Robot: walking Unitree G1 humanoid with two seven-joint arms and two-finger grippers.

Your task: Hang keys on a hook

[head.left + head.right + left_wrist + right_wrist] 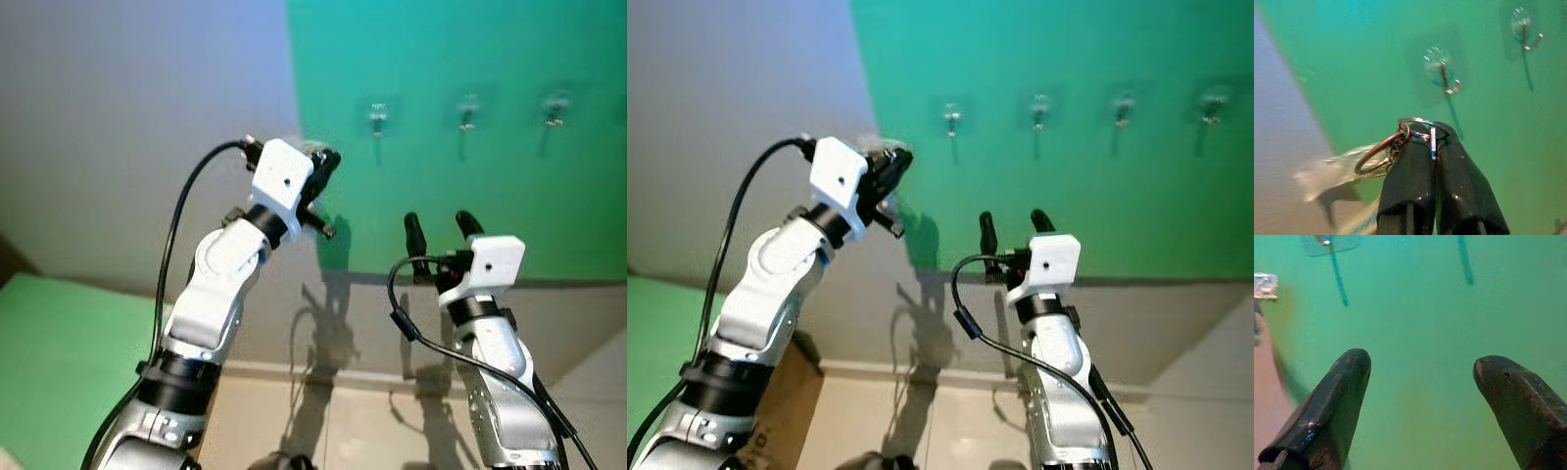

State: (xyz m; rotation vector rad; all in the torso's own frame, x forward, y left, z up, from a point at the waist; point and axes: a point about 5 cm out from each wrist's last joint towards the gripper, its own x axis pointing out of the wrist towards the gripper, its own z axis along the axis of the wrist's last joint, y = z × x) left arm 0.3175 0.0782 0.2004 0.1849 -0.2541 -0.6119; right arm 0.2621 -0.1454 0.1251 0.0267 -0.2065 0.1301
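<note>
- The left end effector (1431, 134) is raised before the green wall panel (470, 137), close to that panel's left edge where it meets the grey wall (127, 117); its two black fingers (1408, 176) are pressed together, pinching a silver key ring (1422, 122)
- The keys (1337, 169) hang off a copper ring (1376, 154) linked to the silver one; they show as a pale blur beside the fingers, clear of the wall
- The nearest hook (1447, 81) sits on a clear adhesive pad on the green panel, beyond the fingertips and apart from the ring; bare green wall lies between them
- A second hook (1528, 36) is mounted further along the same row; in the head views a row of hooks (1038, 110) runs towards the panel's right side, each with open wall around it
- The right end effector (443, 227) is held lower, near the bottom edge of the green panel; its fingers (1332, 406) are spread wide with nothing between them, pointing at plain green wall
- Below the panel's lower edge runs a grey wall band (558, 313), then the floor (372, 431)
</note>
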